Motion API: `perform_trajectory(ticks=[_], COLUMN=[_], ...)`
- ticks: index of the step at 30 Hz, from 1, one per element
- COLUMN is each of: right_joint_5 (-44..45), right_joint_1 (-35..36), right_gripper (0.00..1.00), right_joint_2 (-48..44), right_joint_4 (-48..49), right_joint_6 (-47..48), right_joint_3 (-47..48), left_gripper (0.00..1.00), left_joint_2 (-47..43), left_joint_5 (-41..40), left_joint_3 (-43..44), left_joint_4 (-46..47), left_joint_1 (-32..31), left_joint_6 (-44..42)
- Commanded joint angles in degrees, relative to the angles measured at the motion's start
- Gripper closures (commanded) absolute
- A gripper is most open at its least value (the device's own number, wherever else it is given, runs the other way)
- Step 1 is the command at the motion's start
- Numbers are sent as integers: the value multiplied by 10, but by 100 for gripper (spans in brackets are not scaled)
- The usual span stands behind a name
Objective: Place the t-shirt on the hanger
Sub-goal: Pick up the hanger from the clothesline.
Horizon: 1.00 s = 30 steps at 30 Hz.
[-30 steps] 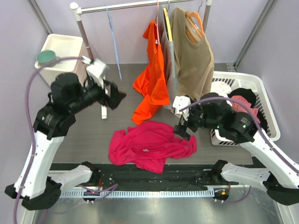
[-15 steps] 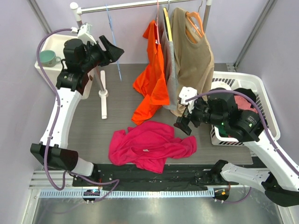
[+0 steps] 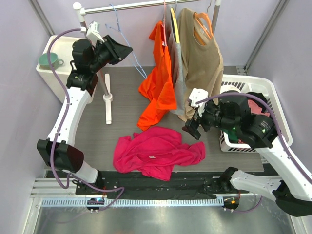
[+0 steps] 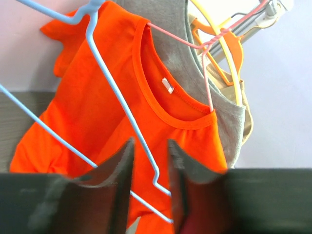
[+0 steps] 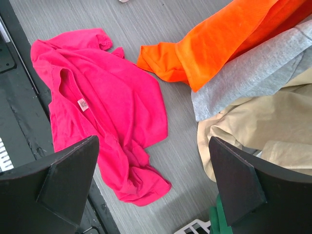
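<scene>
The magenta t-shirt [image 3: 156, 151] lies crumpled on the table near the front edge, its white neck label facing up; it also shows in the right wrist view [image 5: 107, 112]. The light-blue wire hanger [image 3: 138, 67] hangs from the rail and is swung out to the right. My left gripper [image 3: 127, 48] is raised to it. In the left wrist view the hanger [image 4: 117, 92] runs between the jaws of my left gripper [image 4: 149, 146], which stand a narrow gap apart. My right gripper [image 3: 190, 129] hovers wide open and empty above the shirt's right side [image 5: 153, 141].
An orange t-shirt [image 3: 158, 83] and grey and tan garments [image 3: 200, 63] hang from the rail [image 3: 141, 6]. A white basket [image 3: 273, 87] of clothes stands at the right. A white box [image 3: 66, 46] with a teal mug [image 3: 48, 59] stands at the back left, by the rack's white foot [image 3: 107, 97].
My left arm has moved back from mid-table to the rail and reached the hanger, which has swung from edge-on to angled right. My right gripper has lifted slightly to the right.
</scene>
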<state>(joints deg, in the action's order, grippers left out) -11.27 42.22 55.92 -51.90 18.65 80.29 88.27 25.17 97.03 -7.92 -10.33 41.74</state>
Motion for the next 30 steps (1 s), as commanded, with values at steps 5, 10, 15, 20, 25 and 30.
perform_trajectory(ticks=[5, 10, 15, 20, 25, 30], right_joint_5=[-8, -8, -10, -11, -12, -13], right_joint_1=[-6, -7, -7, -8, -10, -11], right_gripper=[0, 0, 0, 0, 0, 0], right_joint_2=[2, 2, 2, 1, 1, 1], right_joint_4=[14, 16, 17, 17, 18, 20], right_joint_6=[-13, -9, -7, -6, -7, -6], right_joint_3=[30, 22, 14, 8, 6, 0], left_gripper=[52, 51, 49, 39, 38, 56], left_joint_2=[-3, 14, 35, 46, 59, 77], left_joint_5=[-33, -1, 6, -29, -67, -51], left_joint_3=[-27, -30, -40, -58, -83, -74], left_joint_4=[37, 77, 143, 204, 287, 320], left_joint_1=[4, 4, 4, -3, -10, -11], left_joint_6=[15, 37, 53, 68, 92, 134])
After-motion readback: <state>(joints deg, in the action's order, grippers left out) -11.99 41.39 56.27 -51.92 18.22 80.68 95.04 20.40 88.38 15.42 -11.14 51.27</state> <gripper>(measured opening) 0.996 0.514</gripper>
